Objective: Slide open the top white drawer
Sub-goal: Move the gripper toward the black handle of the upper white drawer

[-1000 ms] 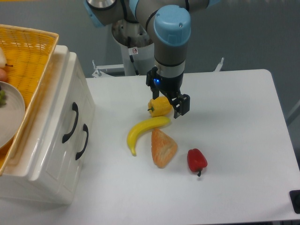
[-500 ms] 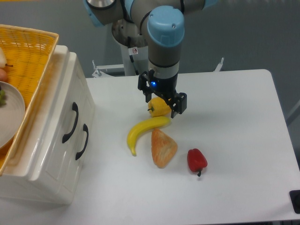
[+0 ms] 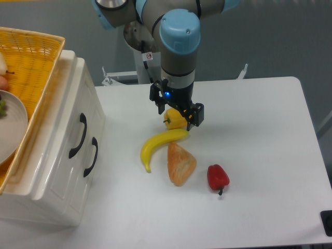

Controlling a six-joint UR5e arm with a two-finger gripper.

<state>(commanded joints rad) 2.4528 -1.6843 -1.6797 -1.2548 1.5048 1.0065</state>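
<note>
Hovering over the yellow pepper [image 3: 175, 119] mid-worktop, my tool [image 3: 176, 111] has its fingers apart and empty. The top white drawer [image 3: 72, 136] sits shut at left. I should hook its black handle [image 3: 78, 136] squarely and pull straight outward.

A robot lab with a test setup.
We see an industrial arm [image 3: 174, 46] bolted behind a bare white tabletop [image 3: 259, 155], plain grey walls, and toy food like a banana [image 3: 158, 145] laid out.
</note>
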